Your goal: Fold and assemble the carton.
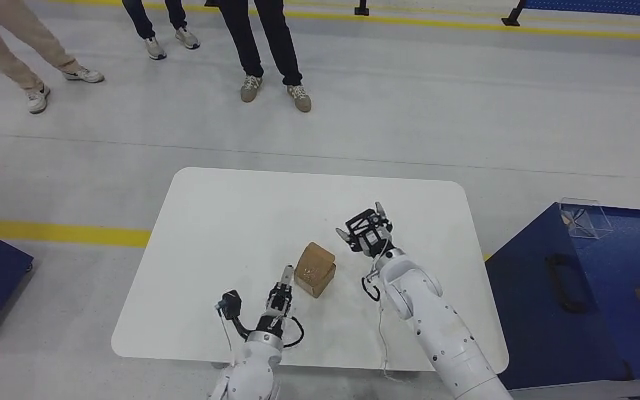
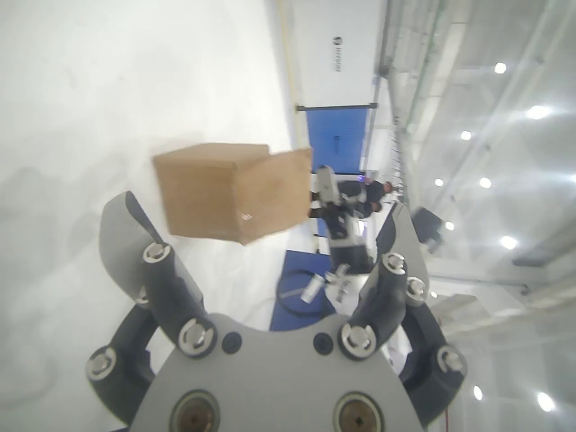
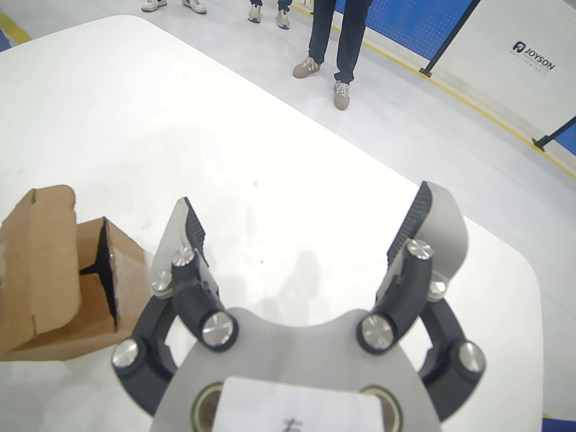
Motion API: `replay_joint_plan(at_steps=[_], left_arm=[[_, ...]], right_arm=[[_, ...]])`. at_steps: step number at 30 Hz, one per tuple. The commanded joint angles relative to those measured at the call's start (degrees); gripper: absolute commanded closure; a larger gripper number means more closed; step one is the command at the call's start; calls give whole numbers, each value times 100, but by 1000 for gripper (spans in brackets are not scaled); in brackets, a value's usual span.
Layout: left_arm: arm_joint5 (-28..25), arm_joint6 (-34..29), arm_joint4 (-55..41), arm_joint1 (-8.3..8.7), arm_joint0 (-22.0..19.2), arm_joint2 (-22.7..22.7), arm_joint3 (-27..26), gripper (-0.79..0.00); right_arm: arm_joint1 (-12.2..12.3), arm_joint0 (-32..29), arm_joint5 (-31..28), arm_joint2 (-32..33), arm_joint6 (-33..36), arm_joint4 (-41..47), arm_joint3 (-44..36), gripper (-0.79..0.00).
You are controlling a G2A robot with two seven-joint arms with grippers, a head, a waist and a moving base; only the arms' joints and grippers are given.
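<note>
A small brown carton (image 1: 315, 269) stands on the white table (image 1: 230, 220), folded into a box shape. In the right wrist view the carton (image 3: 54, 272) has one flap standing out and a dark gap at its open end. My left gripper (image 1: 286, 281) sits just beside the carton on the near side, open and holding nothing. The left wrist view has the carton (image 2: 229, 193) just beyond my left gripper (image 2: 265, 218). My right gripper (image 1: 363, 225) hovers a little to the carton's right, open and empty, with the carton beside one finger (image 3: 191, 227).
Bare table surface stretches to the far side and to the left of the carton. The near table edge (image 1: 200, 352) lies close behind my left gripper. A blue cabinet (image 1: 570, 290) stands off the table's right side. People stand on the floor beyond the far edge.
</note>
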Motion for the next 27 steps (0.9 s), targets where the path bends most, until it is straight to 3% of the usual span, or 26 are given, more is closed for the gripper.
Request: replay_joint_plan(at_steps=[1,3,5,10,13,27], left_arm=[[543,-103,-29,-6,-163,41,122,-785],[635,-112,-71,-9,-245,54,188,-785],[705,-145,-67,-13,-318,115,271,-705],[660,-207,-100,-23,-438,271,452,-662],[619,-204,-167,-32,-486,339,554,-573],[492,-120,-340,-23,-574,400,696,-603]], right_arm=[[-25,25,-10,-80,106,26,-20,-785],[-45,64,-86,-140,257,51,-45,-785],[-54,87,-142,-184,349,14,-62,-785],[-71,114,-314,-250,496,-7,-80,-785],[-80,121,-414,-265,606,36,-85,-785],[-139,224,-680,-394,881,117,124,-785]])
